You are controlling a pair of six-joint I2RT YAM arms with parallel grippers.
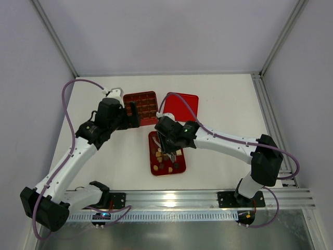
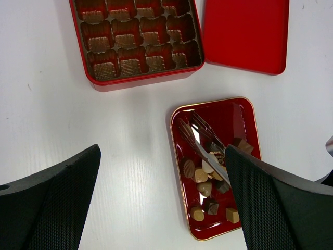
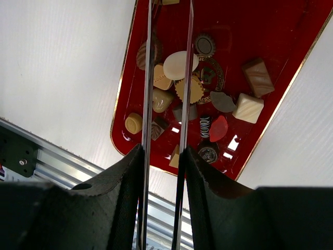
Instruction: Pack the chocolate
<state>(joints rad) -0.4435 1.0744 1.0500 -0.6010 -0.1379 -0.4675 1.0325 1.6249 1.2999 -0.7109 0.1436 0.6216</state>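
Observation:
The chocolate (image 3: 177,65) is a heap of small brown, cream and dark pieces in a shallow red tray (image 3: 270,31), also seen in the overhead view as chocolate (image 1: 165,159). My right gripper (image 3: 162,151) is shut on metal tongs (image 3: 147,78), whose two blades reach down over the heap with a cream oval piece showing between them. Whether they touch it I cannot tell. My left gripper (image 2: 162,151) hangs open above the bare table left of the tray (image 2: 177,156), holding nothing. The tongs (image 2: 200,138) cross the chocolate (image 2: 203,177).
A red compartmented box (image 2: 138,41) with empty brown cups stands at the back, box (image 1: 141,104). Its flat red lid (image 2: 244,34) lies to its right, lid (image 1: 182,105). An aluminium rail (image 1: 208,198) runs along the near table edge.

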